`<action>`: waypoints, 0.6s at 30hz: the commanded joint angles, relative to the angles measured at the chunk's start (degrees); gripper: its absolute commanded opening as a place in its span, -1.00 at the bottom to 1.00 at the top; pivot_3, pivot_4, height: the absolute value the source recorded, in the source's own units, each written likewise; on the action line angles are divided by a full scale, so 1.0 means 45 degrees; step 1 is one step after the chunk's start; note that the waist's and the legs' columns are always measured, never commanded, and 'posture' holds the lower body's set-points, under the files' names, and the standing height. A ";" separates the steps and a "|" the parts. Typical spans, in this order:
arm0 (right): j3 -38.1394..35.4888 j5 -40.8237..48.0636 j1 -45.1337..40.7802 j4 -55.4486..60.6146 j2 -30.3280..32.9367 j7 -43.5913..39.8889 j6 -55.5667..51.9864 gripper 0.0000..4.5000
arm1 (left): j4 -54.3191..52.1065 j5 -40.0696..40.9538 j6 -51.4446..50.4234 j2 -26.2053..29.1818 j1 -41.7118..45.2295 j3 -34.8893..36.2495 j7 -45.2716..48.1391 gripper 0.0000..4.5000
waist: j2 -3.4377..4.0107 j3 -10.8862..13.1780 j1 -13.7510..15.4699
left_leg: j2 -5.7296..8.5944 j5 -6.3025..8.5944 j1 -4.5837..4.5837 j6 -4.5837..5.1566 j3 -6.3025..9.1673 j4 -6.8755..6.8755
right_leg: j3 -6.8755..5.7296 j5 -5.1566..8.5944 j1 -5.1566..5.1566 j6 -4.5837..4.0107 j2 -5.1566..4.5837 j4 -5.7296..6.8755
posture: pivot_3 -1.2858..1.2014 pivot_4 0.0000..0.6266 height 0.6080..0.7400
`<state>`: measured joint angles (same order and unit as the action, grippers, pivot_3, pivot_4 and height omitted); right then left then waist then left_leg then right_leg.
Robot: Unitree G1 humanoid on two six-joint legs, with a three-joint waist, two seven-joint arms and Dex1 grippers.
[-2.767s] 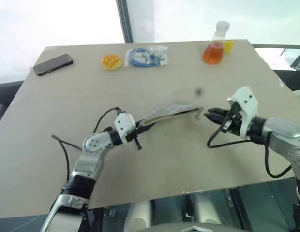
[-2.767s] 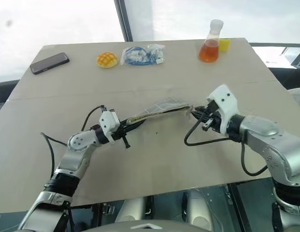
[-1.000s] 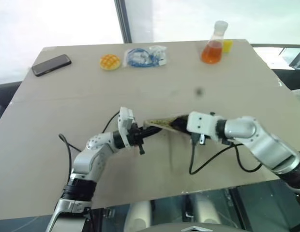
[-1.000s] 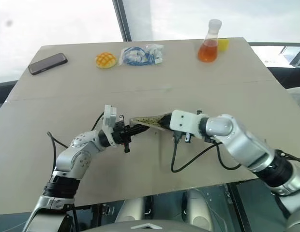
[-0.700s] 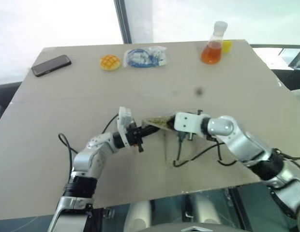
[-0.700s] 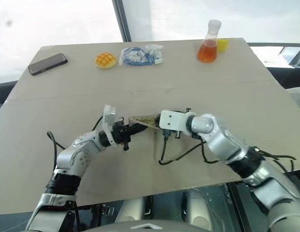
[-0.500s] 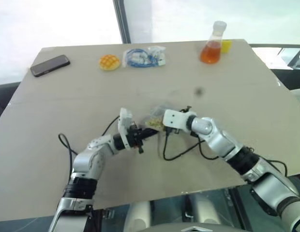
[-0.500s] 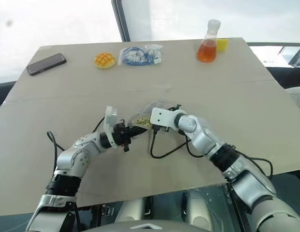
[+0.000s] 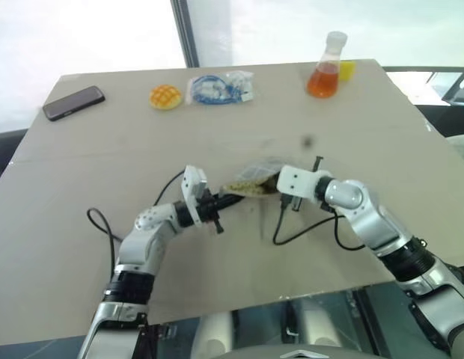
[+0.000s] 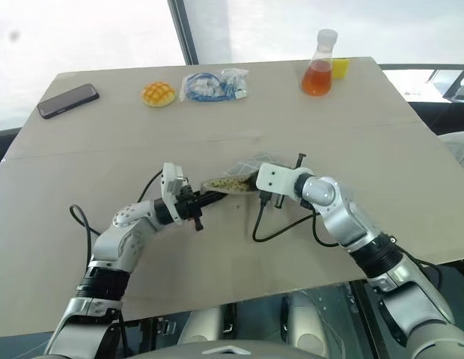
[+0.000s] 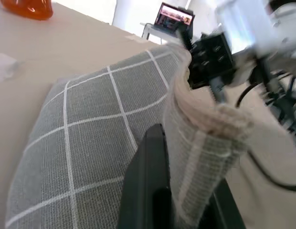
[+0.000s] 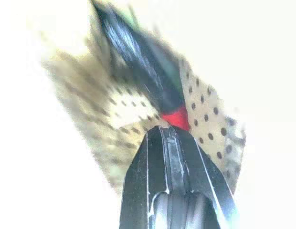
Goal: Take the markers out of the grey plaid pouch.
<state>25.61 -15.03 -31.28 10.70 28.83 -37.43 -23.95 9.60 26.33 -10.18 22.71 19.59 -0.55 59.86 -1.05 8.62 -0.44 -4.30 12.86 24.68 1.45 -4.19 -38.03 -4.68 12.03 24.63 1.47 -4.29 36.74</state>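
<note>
The grey plaid pouch (image 9: 251,182) hangs just above the table's middle, bunched between my two grippers. My left gripper (image 9: 220,202) is shut on the pouch's near edge; in the left wrist view the checked cloth (image 11: 90,124) is pinched between the black fingers (image 11: 148,181). My right gripper (image 9: 272,185) reaches into the pouch mouth from the right. In the right wrist view this gripper (image 12: 167,130) is shut on the red end of a dark marker (image 12: 176,118) that lies against the yellowish dotted lining (image 12: 210,114). Other markers are hidden inside.
Along the far edge of the table (image 9: 105,239) lie a dark phone (image 9: 73,102), a yellow bun-shaped thing (image 9: 165,96), a clear bag with blue cable (image 9: 217,87), a flask of orange liquid (image 9: 324,75) and a small yellow item (image 9: 346,69). Black cables hang from both wrists.
My right gripper pushed deep into the pouch mouth toward the left gripper, shut, then drew back a little to the right. The pouch bunched up shorter. The left gripper kept its hold.
</note>
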 commanded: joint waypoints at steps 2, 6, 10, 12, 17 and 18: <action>-0.0740 -0.0086 0.0199 0.2068 -0.0027 -0.0221 -0.1941 -0.98 | 0.0461 -0.0303 0.0786 -0.0194 0.0435 0.0181 -0.0117 -1.00 | -0.0001 -0.0001 0.0008 | 0.0001 0.0000 0.0001 0.0000 -0.0002 -0.0002 | 0.0001 0.0002 -0.0001 0.0002 -0.0002 -0.0001 | 0.03 -0.52 1.00; -0.0934 0.0230 0.0270 0.2746 0.0014 -0.0544 -0.3001 -0.98 | 0.0606 0.0411 0.0129 -0.0266 0.0630 0.0448 0.0335 -1.00 | -0.0001 0.0000 0.0004 | 0.0007 0.0000 0.0006 0.0000 -0.0007 -0.0005 | 0.0002 0.0001 -0.0001 0.0002 -0.0012 -0.0003 | 0.03 -0.52 1.00; -0.0962 0.0277 0.0058 0.2596 -0.0162 -0.0378 -0.3150 -0.98 | 0.0489 0.0936 -0.0557 -0.0128 0.0498 0.0454 0.1026 -1.00 | -0.0001 0.0000 -0.0022 | 0.0006 0.0000 0.0003 0.0001 -0.0003 -0.0005 | 0.0000 0.0006 0.0000 0.0011 -0.0009 -0.0001 | 0.03 -0.52 1.00; -0.1454 0.0863 0.0032 0.3096 -0.0323 -0.0618 -0.3761 -0.98 | 0.0774 0.0747 -0.0380 -0.0080 0.0551 0.0503 0.1050 -1.00 | -0.0002 0.0001 -0.0015 | 0.0006 0.0000 0.0004 0.0000 -0.0002 -0.0005 | 0.0000 0.0007 0.0000 0.0013 -0.0008 -0.0001 | 0.03 -0.52 1.00; -0.1539 0.1628 -0.0474 0.3043 0.0386 -0.1752 -0.3701 -0.98 | 0.0057 0.1557 -0.1523 0.0065 0.0386 0.0649 0.1514 -1.00 | -0.0003 0.0001 -0.0026 | 0.0008 0.0001 0.0007 0.0001 -0.0004 -0.0005 | 0.0001 0.0006 0.0000 0.0012 -0.0011 -0.0003 | 0.03 -0.52 1.00; -0.1323 0.1726 -0.0479 0.2765 0.0368 -0.1852 -0.3332 -0.98 | -0.0210 0.1707 -0.1775 0.0075 0.0323 0.0624 0.1589 -1.00 | -0.0005 -0.0001 -0.0031 | 0.0008 0.0001 0.0006 0.0001 -0.0002 -0.0005 | 0.0001 0.0007 -0.0002 0.0012 -0.0012 -0.0005 | 0.03 -0.52 1.00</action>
<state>19.31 -8.38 -33.00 23.34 30.75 -44.36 -41.32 12.30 31.77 -16.64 22.80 21.14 1.78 65.76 -1.08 8.62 -0.58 -4.26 12.86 24.70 1.45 -4.19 -38.05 -4.68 12.07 24.62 1.53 -4.34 36.71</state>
